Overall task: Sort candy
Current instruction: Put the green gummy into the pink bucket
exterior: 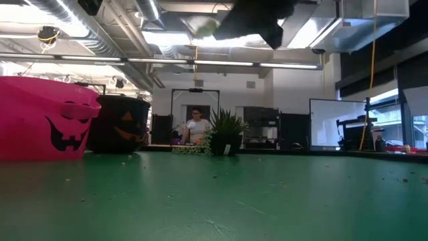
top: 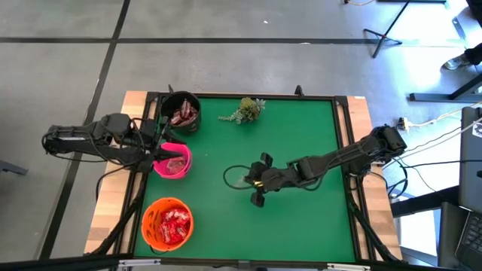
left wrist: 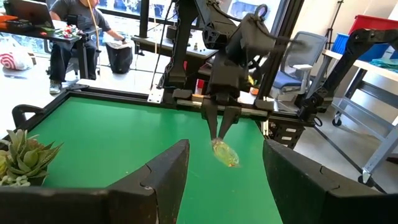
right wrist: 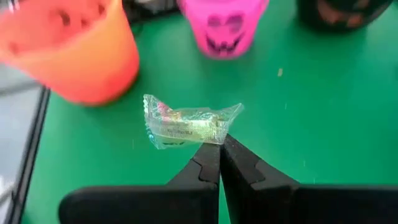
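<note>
- Covering the table is a flat green mat (top: 301,135); a person (exterior: 197,127) sits in the workshop beyond.
- Orange (right wrist: 71,46), pink (right wrist: 224,25) and black (right wrist: 333,12) pumpkin-face buckets are cropped in the right wrist view — contents unseen there.
- Right gripper (right wrist: 219,140) pinches a clear, crinkly yellow-green wrapped candy (right wrist: 186,124) above mid-table.
- Left gripper (top: 160,150) sits apart, empty, beside the pink bucket.

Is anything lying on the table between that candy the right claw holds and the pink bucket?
Nothing: bare green table separates the candy in the right gripper from the pink bucket, per the right wrist view.
</note>
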Tool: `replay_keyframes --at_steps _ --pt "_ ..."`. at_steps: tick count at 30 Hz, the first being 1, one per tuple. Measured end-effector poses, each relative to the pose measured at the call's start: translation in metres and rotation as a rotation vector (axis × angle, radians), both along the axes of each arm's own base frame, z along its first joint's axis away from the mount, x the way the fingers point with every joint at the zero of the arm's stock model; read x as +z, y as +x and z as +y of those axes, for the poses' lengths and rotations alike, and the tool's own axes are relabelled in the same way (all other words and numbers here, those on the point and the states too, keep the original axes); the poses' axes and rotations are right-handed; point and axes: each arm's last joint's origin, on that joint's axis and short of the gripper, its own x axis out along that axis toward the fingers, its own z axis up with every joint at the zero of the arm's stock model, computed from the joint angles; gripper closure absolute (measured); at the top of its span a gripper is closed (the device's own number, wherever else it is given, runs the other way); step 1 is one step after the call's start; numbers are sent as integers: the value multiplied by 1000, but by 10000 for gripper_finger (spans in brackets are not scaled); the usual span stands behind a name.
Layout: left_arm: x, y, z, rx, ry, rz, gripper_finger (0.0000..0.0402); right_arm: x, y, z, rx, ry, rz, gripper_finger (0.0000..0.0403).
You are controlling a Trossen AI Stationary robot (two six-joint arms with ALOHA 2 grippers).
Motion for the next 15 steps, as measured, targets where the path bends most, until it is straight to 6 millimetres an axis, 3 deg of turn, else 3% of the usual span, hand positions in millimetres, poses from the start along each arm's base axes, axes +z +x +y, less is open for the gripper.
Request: replay_keyframes --at_steps 6,12,15 --pt "0 0 0 0 0 0 205 17 12 -9 -69 -79 -200 398" --pt "0 0 0 0 0 0 205 31 32 -43 -94 -112 -387 398" --pt "0 0 0 0 0 0 205 24 47 -64 -94 -129 -411 398"
